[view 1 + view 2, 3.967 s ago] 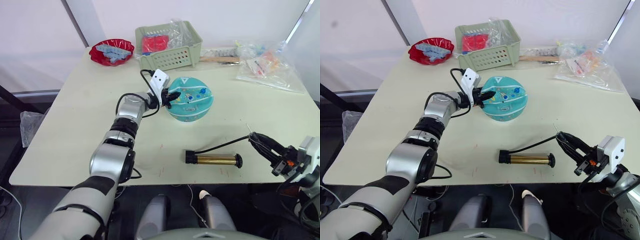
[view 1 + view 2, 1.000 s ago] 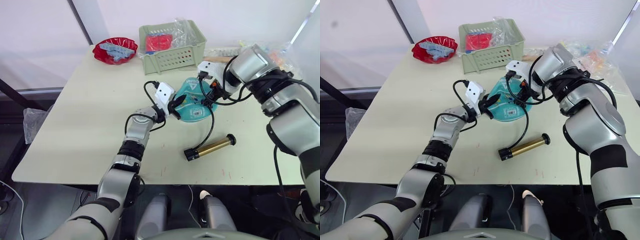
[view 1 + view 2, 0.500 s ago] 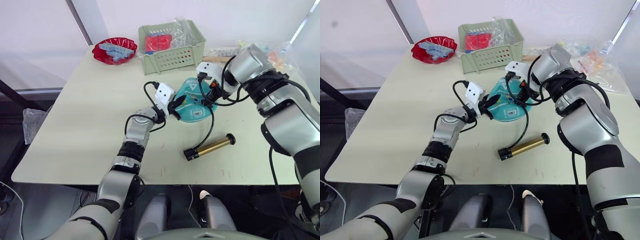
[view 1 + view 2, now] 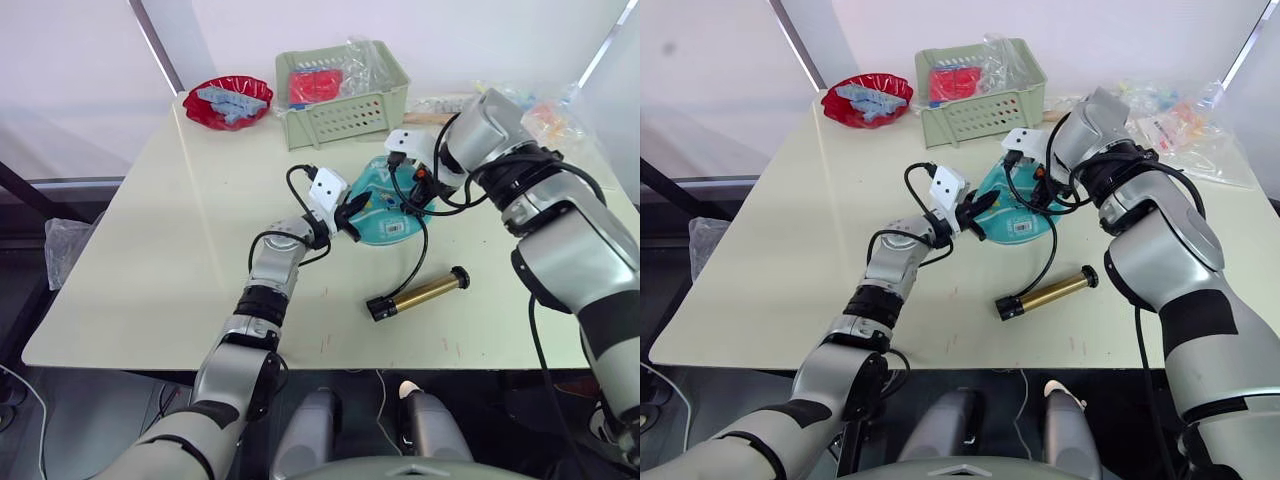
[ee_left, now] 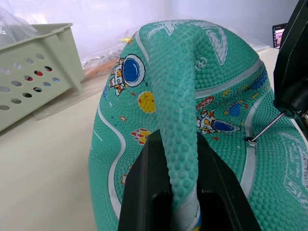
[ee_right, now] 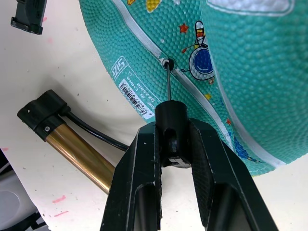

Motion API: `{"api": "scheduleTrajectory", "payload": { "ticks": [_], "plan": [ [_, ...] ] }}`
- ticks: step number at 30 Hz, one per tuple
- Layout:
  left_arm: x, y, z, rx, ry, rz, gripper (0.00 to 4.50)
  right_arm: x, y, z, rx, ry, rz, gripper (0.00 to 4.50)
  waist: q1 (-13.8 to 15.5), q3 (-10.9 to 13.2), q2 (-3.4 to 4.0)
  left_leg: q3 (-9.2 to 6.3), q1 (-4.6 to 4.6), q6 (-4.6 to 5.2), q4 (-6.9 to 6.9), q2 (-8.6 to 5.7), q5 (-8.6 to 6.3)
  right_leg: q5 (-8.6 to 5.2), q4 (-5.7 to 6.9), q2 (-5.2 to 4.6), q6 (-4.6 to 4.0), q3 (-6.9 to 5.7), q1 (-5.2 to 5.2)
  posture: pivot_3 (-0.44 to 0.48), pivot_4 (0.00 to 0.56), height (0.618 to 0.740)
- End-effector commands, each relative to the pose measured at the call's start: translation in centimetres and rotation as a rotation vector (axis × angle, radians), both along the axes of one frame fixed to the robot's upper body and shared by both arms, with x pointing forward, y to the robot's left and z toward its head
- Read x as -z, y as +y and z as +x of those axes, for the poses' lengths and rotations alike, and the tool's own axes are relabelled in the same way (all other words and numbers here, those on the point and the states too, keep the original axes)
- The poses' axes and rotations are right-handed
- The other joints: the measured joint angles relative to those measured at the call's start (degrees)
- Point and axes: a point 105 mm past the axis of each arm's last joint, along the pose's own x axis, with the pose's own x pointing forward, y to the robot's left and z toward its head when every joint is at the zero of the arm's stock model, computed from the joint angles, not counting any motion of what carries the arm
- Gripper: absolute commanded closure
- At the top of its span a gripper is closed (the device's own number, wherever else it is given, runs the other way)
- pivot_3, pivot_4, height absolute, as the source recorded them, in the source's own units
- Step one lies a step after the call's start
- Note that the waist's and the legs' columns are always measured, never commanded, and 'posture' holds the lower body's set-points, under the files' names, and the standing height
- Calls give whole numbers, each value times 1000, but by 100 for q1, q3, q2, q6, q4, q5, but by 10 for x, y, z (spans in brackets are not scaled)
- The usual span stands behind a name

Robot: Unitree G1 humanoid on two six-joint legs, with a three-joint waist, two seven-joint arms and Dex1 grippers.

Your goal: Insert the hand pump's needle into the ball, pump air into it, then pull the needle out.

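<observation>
Pale green table [image 4: 150, 250], white wall behind, dark floor past the near edge. Wide bare tabletop on the robot's left and along the near edge; far edge crowded: red dish [image 4: 225, 101] at the far left corner, green slotted basket [image 4: 345, 95] mid-back, clear plastic bags [image 4: 1180, 125] far right.

Ball [image 4: 385, 205] sits mid-table, partly deflated. Left gripper [image 4: 350, 212] clamped on a raised fold of the ball's skin; left wrist view shows the fold pinched between both black fingers [image 5: 144, 192], basket close behind.

Right gripper [image 6: 172, 139] closed on the needle's black fitting, at the ball's far-right side. Needle [image 6: 168, 84] tip touches the valve hole on a pale seam; how deep it sits, cannot tell. Left wrist view catches the same pin meeting the seam from the other side.

Hand pump [image 4: 420, 293] lies flat on the table near the ball, toward the near edge, angled, untouched; hose [image 4: 418, 245] loops up from it to the fitting. Right wrist view adds the pump's black cap end and a barcode label on the ball beside the valve.
</observation>
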Motion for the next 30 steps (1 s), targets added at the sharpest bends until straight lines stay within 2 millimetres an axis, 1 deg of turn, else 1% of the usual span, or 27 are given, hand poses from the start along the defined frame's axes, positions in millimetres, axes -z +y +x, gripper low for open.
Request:
{"api": "scheduleTrajectory", "payload": {
  "ticks": [1,6,10,20,30],
  "plan": [
    [27,-28,-15,97,87,46,4492,-17,27,-2,-78,-46,41,4199,-11,-1,1,0,1,0,0,0,0,0,1,0,0,1,0,0,150,737],
    [28,-31,-16,103,91,47,4492,-24,41,-3,-94,-60,74,4199,-35,-2,3,0,6,-2,-1,0,1,0,7,1,-1,3,2,0,150,737],
    [29,-31,-17,106,94,48,4492,-28,47,-2,-97,-69,91,4199,-54,-2,3,-1,7,-3,-1,-1,2,0,7,0,-1,3,3,0,150,737],
    [31,-33,-19,110,108,39,4492,-10,58,-4,-114,-49,81,4199,-116,-13,16,-3,10,-3,-4,-1,2,0,8,0,-1,3,4,0,150,737],
    [34,-39,-22,124,120,30,4492,-7,67,-1,-104,-76,106,4199,-136,-34,33,-2,19,-4,-11,-1,2,-1,8,1,-1,7,9,0,150,737]
  ]
}}
